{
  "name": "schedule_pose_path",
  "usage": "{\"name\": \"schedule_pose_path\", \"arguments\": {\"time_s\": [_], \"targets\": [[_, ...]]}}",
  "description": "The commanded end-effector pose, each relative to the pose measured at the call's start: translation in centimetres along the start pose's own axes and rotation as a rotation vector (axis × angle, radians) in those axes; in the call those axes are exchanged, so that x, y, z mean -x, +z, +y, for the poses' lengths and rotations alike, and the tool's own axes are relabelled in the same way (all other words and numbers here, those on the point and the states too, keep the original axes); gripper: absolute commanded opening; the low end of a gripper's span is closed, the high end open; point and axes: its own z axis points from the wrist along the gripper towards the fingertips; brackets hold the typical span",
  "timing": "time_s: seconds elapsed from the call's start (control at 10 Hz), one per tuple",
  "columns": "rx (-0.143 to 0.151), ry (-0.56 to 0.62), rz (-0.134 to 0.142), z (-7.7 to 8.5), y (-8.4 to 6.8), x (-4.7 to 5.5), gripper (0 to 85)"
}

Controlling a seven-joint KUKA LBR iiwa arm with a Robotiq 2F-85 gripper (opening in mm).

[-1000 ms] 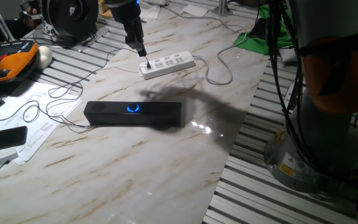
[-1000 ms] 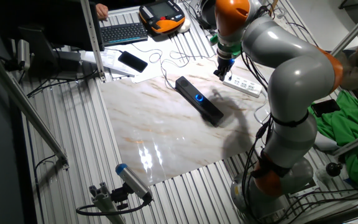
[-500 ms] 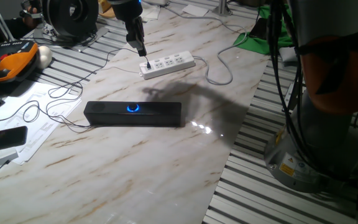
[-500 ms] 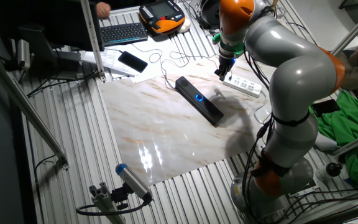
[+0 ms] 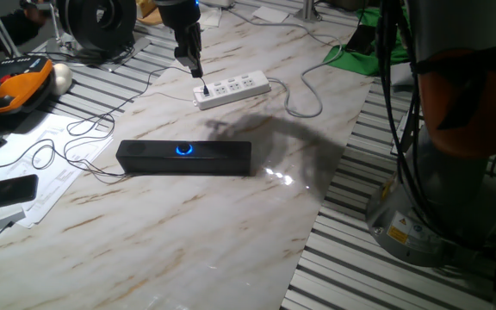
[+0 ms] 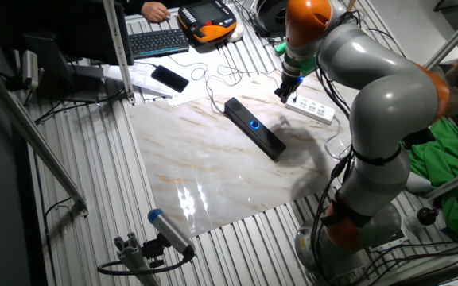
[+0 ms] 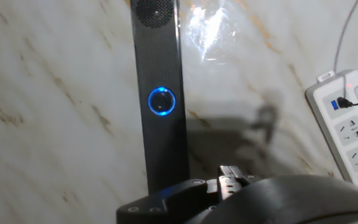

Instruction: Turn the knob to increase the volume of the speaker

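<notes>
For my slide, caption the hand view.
Speaker with glowing blue knob on marble table, power strip at right.

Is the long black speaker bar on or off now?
On: the round knob in the long black speaker bar has a glowing blue ring in all views.

My speaker (image 5: 183, 158) lies flat mid-table, a slim black bar; its knob (image 5: 184, 150) glows blue at the centre of its face.
</notes>
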Motion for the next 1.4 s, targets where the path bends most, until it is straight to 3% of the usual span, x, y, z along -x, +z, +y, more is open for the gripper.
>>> {"name": "schedule_pose_path", "arguments": {"time_s": [0.0,0.2,0.3,0.5,0.8,0.9,1.1,1.3], "targets": [[0.009,0.012,-0.006,0.0,0.0,0.0,0.0],[0.024,0.008,0.039,0.0,0.0,0.0,0.0],[0.006,0.020,0.040,0.0,0.0,0.0,0.0],[0.018,0.051,0.024,0.0,0.0,0.0,0.0],[0.042,0.071,0.041,0.0,0.0,0.0,0.0],[0.038,0.074,0.044,0.0,0.0,0.0,0.0],[0.038,0.063,0.037,1.1,0.2,0.9,34.0],[0.010,0.025,0.037,2.7,0.5,2.0,34.0]]}}
